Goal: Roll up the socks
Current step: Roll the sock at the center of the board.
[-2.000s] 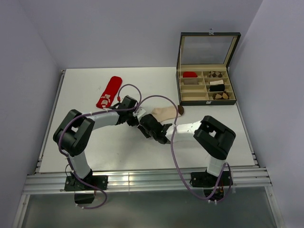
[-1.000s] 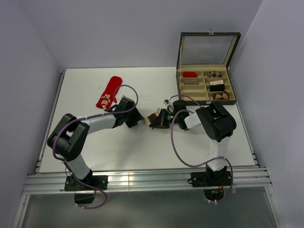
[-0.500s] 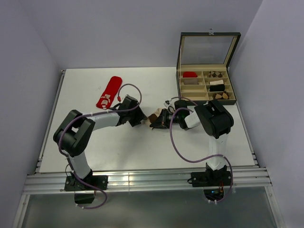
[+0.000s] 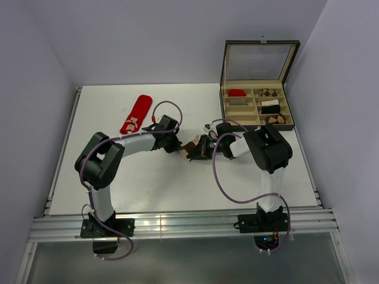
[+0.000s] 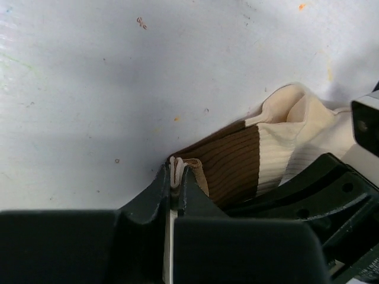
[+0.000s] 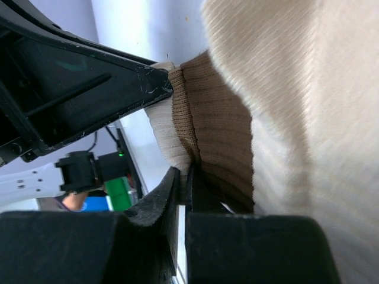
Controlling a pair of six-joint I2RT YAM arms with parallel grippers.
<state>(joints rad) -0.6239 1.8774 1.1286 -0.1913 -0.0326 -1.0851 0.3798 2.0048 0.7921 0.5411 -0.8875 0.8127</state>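
The cream sock (image 5: 278, 148) sits bunched near the middle of the counter (image 4: 177, 183), caught between both tools. The left tool (image 5: 176, 168) is pressed together on the edge of the sock's brown ribbed band. The right tool (image 6: 185, 177) pinches a fold of the same sock from the opposite side. The red sock (image 4: 135, 115) lies flat at the far left, well apart. An open compartment box (image 4: 258, 127) stands at the far right.

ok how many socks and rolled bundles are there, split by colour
red flat fabric sock: 1
cream fabric sock with brown band: 1
red rolled fabric bundle in the dark compartment box: 1
brown-patterned rolled bundles: 2
black-and-white rolled bundle: 1
grey rolled bundle: 1
total: 7
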